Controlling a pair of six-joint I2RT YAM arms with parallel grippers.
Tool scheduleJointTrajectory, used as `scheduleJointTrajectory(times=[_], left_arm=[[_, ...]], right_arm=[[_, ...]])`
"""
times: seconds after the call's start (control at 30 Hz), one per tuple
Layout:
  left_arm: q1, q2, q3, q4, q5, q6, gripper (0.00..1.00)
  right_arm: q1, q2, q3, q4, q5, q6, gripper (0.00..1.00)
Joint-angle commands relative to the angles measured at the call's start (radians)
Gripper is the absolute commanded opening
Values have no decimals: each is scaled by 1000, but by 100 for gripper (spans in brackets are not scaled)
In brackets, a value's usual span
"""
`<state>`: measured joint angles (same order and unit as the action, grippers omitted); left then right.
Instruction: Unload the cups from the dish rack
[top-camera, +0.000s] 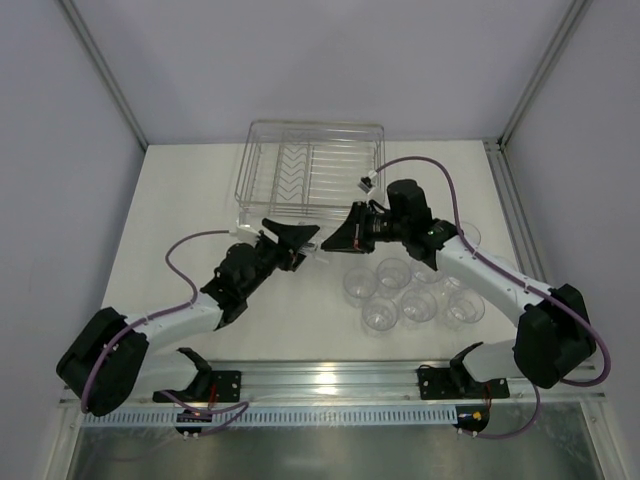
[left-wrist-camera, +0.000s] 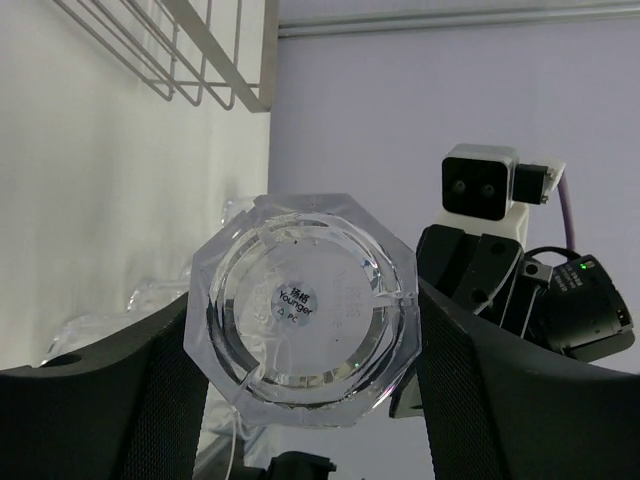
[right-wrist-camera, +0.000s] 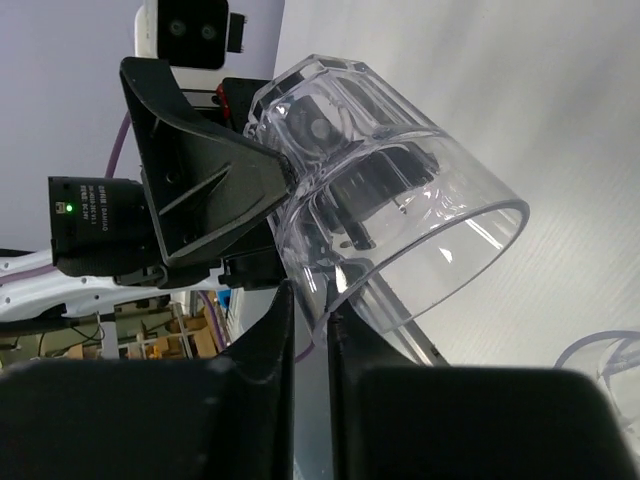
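Over white tabletop (top-camera: 190, 210), left tool (top-camera: 300, 238) clasps one cup (left-wrist-camera: 300, 305), right tool (right-wrist-camera: 310, 310) pinches its rim.

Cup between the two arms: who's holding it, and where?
Both grippers hold the cup: the left gripper squeezes its base from both sides, the right gripper pinches the wall at its rim.

Clear, colourless cup (left-wrist-camera: 250, 345) (grey label (left-wrist-camera: 297, 300)) — silvery wire rack (top-camera: 310, 170) — purple cable (top-camera: 415, 159), white table (top-camera: 190, 200)
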<state>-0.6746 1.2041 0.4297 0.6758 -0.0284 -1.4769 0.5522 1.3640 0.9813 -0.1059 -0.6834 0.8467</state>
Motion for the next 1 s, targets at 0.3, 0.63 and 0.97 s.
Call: scheduleJointTrajectory(times=[0.3,0.63,0.97], left_arm=[[-59,-1,93,-212,-115,173,84],[-51,-201,216,-766,-455,429,100],[-48,-325,218,-929,-548,469,100]], right_arm=[[15,-17,33,11,59,-69,4],[37,85,269,-461,284,-319,4],[146,530,720,-984,683,-569,4]])
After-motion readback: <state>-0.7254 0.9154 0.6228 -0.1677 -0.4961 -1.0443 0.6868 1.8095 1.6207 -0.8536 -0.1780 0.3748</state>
